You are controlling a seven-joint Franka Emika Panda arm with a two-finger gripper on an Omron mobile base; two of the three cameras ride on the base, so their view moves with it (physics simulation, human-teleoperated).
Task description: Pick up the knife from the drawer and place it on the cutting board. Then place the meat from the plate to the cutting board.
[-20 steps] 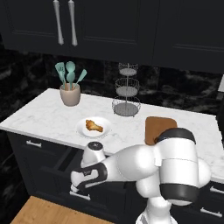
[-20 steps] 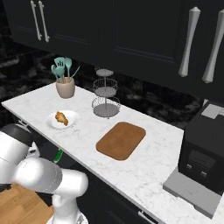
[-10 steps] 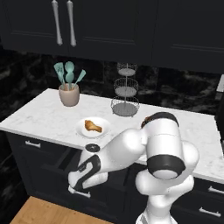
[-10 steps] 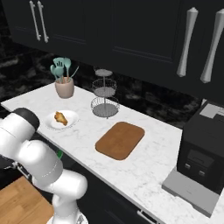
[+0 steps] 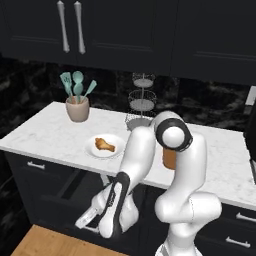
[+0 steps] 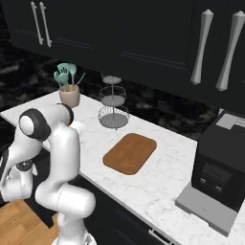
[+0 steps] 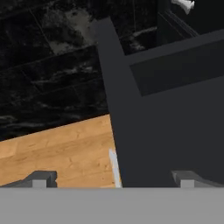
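Gripper (image 7: 113,179) hangs low before the pulled-out drawer (image 7: 175,109), jaws spread wide, grasping nothing. Meat (image 5: 104,145) lies on the plate (image 5: 92,150); cutting board (image 6: 130,153) sits bare on the counter (image 6: 162,182).

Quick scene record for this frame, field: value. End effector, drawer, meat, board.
end effector: open, holding nothing, low in front of the cabinets
drawer: pulled open below the counter, interior dark
knife: not made out in the drawer
meat: on the plate, on the counter
cutting board: on the counter, nothing on it
utensil cup: at the back left of the counter
wire stand: behind the board
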